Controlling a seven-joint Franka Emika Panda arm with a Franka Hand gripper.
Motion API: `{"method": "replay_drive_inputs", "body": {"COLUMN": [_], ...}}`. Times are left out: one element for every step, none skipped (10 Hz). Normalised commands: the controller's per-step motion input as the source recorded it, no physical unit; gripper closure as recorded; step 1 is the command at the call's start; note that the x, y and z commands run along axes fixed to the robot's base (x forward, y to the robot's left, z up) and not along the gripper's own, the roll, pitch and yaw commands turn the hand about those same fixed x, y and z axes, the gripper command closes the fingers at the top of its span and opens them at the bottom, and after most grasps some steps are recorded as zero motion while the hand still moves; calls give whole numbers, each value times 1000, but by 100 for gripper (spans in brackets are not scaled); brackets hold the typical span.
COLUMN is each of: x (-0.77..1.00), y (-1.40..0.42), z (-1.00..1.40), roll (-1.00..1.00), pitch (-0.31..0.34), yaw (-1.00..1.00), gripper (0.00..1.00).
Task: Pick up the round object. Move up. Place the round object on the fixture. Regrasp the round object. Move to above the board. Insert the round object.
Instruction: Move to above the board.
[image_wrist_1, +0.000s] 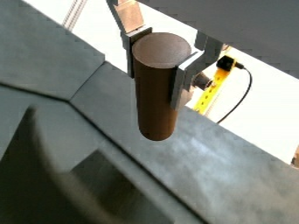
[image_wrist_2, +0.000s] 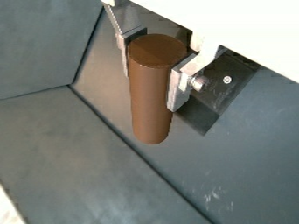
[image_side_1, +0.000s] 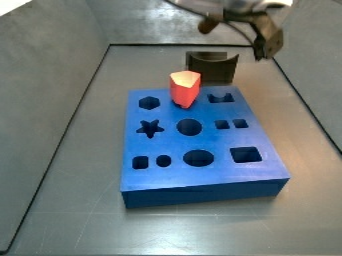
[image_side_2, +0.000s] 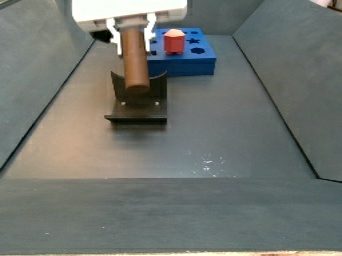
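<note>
In a side view my end effector (image_side_1: 262, 38) is blurred and cut by the top edge, so its fingers are unclear. The round object (image_side_2: 134, 66) hides much of the fixture (image_side_2: 139, 104), and my housing covers the board's (image_side_2: 187, 58) far corner.

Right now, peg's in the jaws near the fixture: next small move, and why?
Probably lift up and away from the fixture. The gripper is shut on the brown wooden cylindrical peg, held tilted above the dark L-shaped fixture, apparently not seated; the blue board lies beyond.

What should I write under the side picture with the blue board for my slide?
The tool holds the round object above the fixture, behind the blue board and red block.
</note>
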Motion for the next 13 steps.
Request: {"method": "replay_drive_inputs", "body": {"x": [-56,-56,-56,-56,-57,-59,-60,-64,-66,-68,-73,-74,-77], "y": [127,121,115,107,103,96,91,87,81,76,71,66,57], "z": [1000,1000,1000,1000,1000,1000,1000,1000,1000,1000,1000,1000,1000], "roll": [-90,-85,-76,-78,-76,-70,-69,-72,-78,-90,-92,-90,-99], "pitch": [141,90,34,-12,-28,-49,-62,-56,-45,-36,-17,-2,40], "yaw": [143,143,135,111,96,64,41,18,-1,-21,-34,-37,-40], "gripper": [100,100,100,100,100,100,100,100,100,100,100,100,100]}}
